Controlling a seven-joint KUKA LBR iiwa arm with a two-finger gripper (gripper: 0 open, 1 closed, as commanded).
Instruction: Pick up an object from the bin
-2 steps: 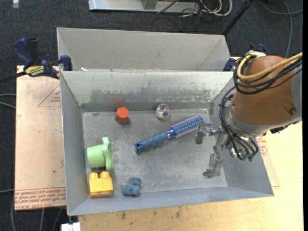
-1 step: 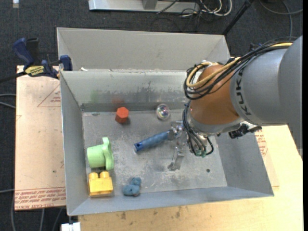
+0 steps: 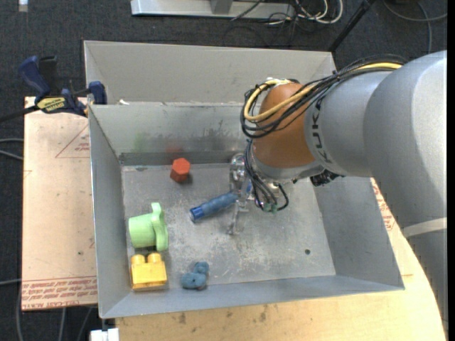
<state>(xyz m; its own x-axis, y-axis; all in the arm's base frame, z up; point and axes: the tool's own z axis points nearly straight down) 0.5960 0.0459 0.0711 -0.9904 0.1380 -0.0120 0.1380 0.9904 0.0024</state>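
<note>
The large grey KUKA arm (image 3: 384, 126) enters from the right, with an orange cover (image 3: 284, 130) and looped yellow and black cables (image 3: 259, 105) at its wrist; it reaches down over the middle of the bin. The grey metal bin (image 3: 213, 126) has sloping walls and a scuffed, flat floor; its loose contents lie singly, not heaped.

The two-finger gripper (image 3: 237, 212) hangs low over the centre of the floor, just beside the right-hand end of a blue cylindrical object; whether the claw is spread or pressed together cannot be told, nor whether it touches that object.

Contents, by size: a light green plastic piece of rounded, spool-like form (image 3: 148, 228) lies near the left wall; a yellow studded toy brick (image 3: 148, 271) sits just in front of it, the two close or touching; the blue cylindrical object (image 3: 213, 207) lies tilted on the floor at centre, its raised right end nearest the gripper; a red hexagonal block (image 3: 180, 169) stands near the back wall, apart from the rest; a small blue-grey lumpy item (image 3: 195, 276) lies near the front wall, right of the yellow brick.
</note>
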